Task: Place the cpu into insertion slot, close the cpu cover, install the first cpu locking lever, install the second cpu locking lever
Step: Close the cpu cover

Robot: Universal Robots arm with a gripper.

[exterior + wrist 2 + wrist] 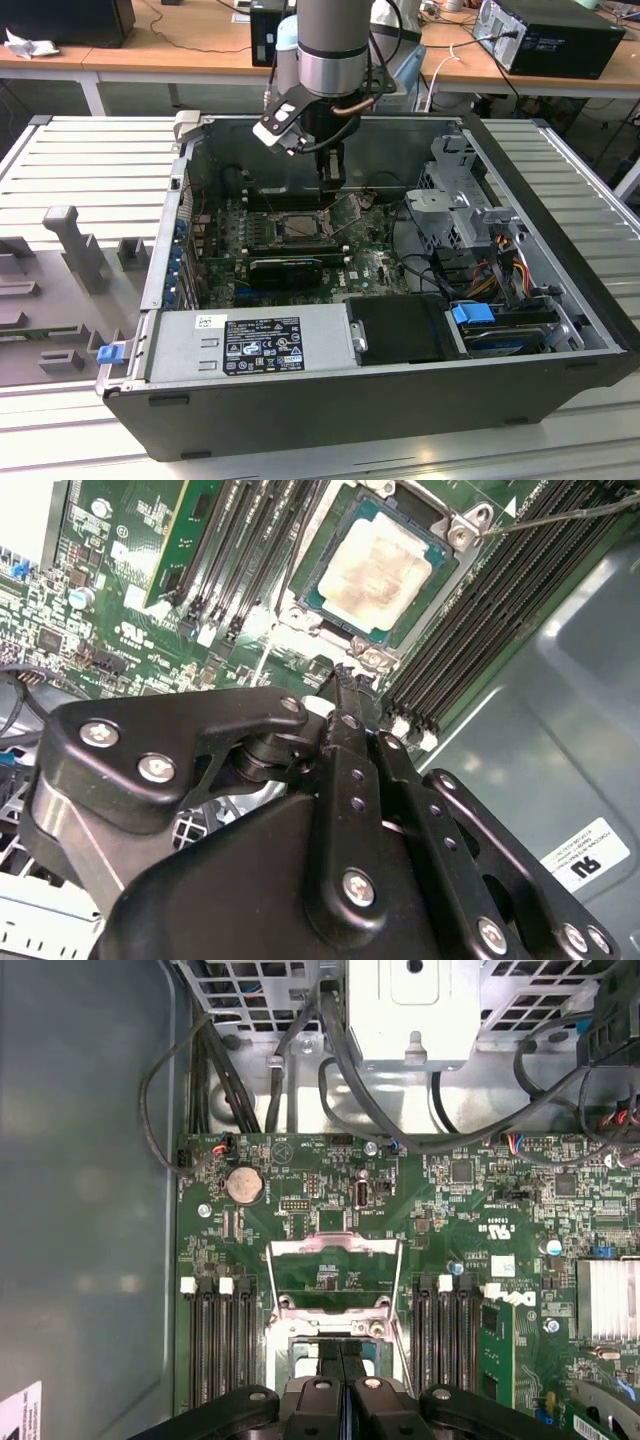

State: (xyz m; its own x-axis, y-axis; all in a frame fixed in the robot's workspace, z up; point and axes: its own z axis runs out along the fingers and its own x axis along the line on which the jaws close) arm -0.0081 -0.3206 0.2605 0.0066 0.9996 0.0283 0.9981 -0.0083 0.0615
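Observation:
In the second wrist view the cpu (375,565), a square chip with a silver-tan face, lies flat in the black-framed insertion slot (428,605). The cpu cover (335,1252), a thin silver frame with a square cut-out, is swung open beyond the slot and stands tilted up in the exterior view (352,210). My gripper (343,673) is shut with nothing between its fingers. It hovers just above the slot's edge on the cover's hinge side (340,1352), over the motherboard inside the open case (332,180). A thin wire lever (560,515) sticks out beside the slot.
Black memory slots (480,610) flank the socket on both sides. A long black expansion card (285,268) lies nearer the grey power supply (250,345). A drive cage (455,200) with cables (300,1060) stands at the exterior view's right. The case wall (560,740) is close by.

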